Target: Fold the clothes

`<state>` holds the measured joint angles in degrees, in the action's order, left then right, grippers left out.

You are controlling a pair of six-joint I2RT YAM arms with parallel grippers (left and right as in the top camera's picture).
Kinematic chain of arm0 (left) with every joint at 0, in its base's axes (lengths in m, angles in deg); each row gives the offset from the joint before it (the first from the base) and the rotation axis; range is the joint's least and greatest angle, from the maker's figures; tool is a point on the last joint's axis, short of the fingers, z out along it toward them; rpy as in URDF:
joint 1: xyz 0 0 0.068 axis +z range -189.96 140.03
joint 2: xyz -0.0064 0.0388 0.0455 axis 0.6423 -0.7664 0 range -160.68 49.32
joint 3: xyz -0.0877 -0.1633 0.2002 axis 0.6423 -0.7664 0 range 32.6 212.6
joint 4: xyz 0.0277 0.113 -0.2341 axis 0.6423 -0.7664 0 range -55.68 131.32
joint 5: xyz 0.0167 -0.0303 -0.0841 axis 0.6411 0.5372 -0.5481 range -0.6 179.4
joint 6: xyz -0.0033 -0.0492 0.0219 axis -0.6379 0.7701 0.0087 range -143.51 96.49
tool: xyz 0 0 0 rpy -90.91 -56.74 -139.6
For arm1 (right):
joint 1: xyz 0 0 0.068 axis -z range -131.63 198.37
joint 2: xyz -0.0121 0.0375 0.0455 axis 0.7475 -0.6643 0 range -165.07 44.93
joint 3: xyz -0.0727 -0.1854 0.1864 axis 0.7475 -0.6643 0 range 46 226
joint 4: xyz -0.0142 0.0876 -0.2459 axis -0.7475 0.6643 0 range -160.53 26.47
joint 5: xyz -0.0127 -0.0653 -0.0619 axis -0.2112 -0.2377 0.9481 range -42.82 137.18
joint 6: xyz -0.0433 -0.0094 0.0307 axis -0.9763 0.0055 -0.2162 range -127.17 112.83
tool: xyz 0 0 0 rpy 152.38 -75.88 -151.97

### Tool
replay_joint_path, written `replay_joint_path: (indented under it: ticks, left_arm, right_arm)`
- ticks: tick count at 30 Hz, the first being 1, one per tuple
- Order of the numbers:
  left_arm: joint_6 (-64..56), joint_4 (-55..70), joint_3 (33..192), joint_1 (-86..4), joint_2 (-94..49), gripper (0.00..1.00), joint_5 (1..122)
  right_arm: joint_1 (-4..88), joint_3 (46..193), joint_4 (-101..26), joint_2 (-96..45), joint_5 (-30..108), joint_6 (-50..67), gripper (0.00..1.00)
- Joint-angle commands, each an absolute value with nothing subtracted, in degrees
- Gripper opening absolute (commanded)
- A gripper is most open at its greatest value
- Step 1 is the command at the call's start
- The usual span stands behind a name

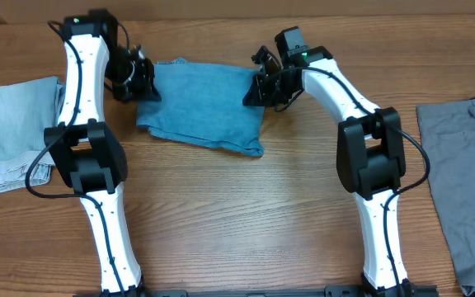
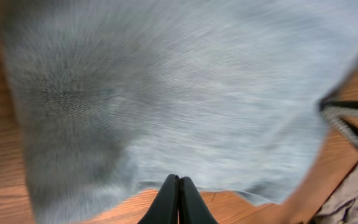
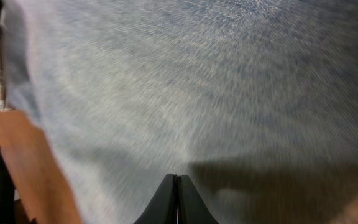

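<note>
The jeans (image 1: 200, 111) are lying as a folded blue bundle in the upper middle of the overhead frame, on the desk (image 1: 237, 214), between your two arms.

Nearest each wrist lens, at bottom centre, your left claw (image 2: 179, 186) and right claw (image 3: 177, 190) are showing with fingers pressed together. The blur is hiding whether any denim is pinched between them. Just past the left tips the cloth's edge is crossing the wood; past the right tips denim is filling most of the frame.

Farther out in the overhead view, paler denim (image 1: 11, 132) is sitting stacked at the left edge and grey trousers (image 1: 460, 165) are lying flat at the right edge. Both are well apart from the bundle.

You are probably finishing this garment's last fold, working at its two upper corners. The lower right corner is looking ragged, so the next move is calling for a light squaring of the edges. Then lift both claws clear without dragging the top layer.
</note>
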<state>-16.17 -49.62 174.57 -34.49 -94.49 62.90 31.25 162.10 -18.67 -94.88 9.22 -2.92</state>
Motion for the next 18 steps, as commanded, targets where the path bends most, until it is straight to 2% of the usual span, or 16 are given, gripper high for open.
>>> replay_joint_path:
  ticks: [1,4,8,12,16,18]
  left_arm:
    - [-14.4,-50.1,180.4,-34.8,-94.6,0.04,63.0]
    - [-10.8,-46.2,180.1,-34.9,-94.7,0.05,63.5]
    - [-8.0,-42.2,180.0,-36.6,-94.7,0.12,72.4]
    - [-7.1,-39.3,179.6,-39.4,-94.8,0.11,81.8]
    - [-5.4,-35.7,177.5,-40.4,-95.7,0.10,84.1]
    - [-3.9,-33.5,174.3,-40.4,-96.4,0.06,84.0]
  right_arm:
    - [31.6,164.4,-15.7,-86.9,7.9,-6.0,0.04]
    - [31.1,164.3,-11.1,-86.3,8.1,-6.1,0.04]
    - [30.9,163.0,-6.7,-86.4,9.0,-10.3,0.04]
    - [30.0,158.4,-5.9,-86.8,11.9,-14.8,0.04]
    - [27.4,151.9,-6.4,-86.9,6.5,-24.9,0.04]
    - [26.2,149.0,-9.0,-86.9,6.1,-26.1,0.04]
